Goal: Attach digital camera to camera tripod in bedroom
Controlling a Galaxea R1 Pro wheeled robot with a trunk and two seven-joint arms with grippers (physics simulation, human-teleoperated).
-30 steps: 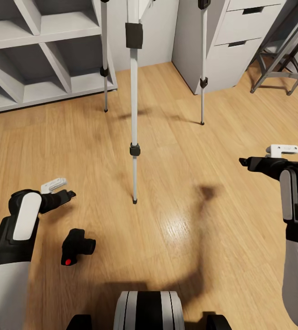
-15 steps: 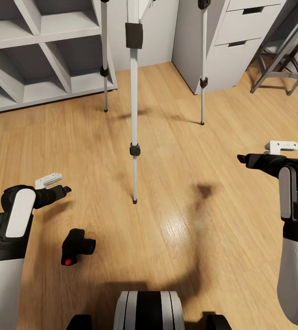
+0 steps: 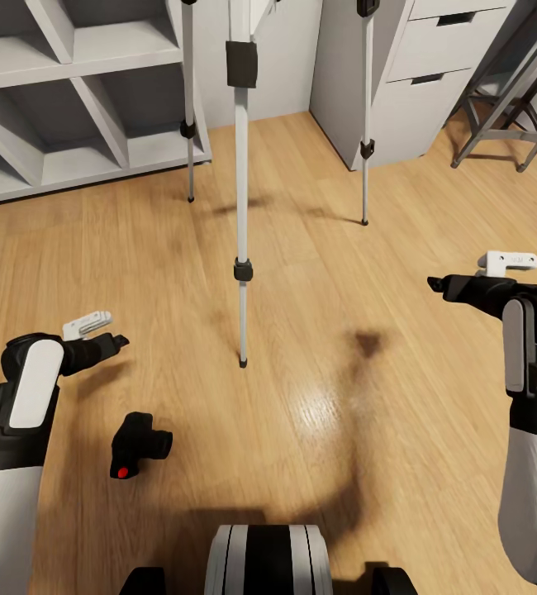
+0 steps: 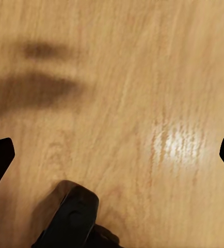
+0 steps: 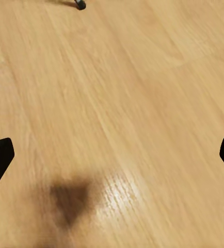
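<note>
Lying on floor, digital camera near left gripper, apart

Wood-plank floor; white cube shelving

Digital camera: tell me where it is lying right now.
In the head view the digital camera lies on the wood floor at lower left, just below the open left claw and left of the tripod's nearest leg.

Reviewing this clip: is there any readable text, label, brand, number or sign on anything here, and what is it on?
No readable text in any view.
Small matte-black digital camera lying on the wood-plank floor: a red dot, no lettering legible.
Silver-legged camera tripod: plain black collars, no markings.
White drawer unit and white cube shelving: no labels.
</note>
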